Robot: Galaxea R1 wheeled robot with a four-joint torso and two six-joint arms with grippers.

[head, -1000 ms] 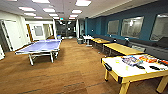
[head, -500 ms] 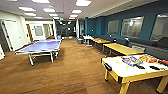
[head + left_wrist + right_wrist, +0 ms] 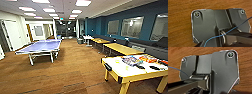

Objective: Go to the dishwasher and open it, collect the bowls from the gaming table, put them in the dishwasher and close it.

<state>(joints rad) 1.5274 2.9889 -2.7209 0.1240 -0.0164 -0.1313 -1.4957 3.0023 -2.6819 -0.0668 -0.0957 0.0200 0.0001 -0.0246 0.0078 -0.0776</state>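
No lettering, number, brand or sign can be read anywhere here. The colourful flat items lying on the white-topped, yellow-framed game table carry printed patterns, but these are too blurred to make out as words. A small greenish lit panel hangs at the ceiling far down the room; whether it bears any text cannot be told. The blue table-tennis table shows no legible marking. In both wrist views, the brown wood-grain floor beneath the arms shows bare grain and nothing written.
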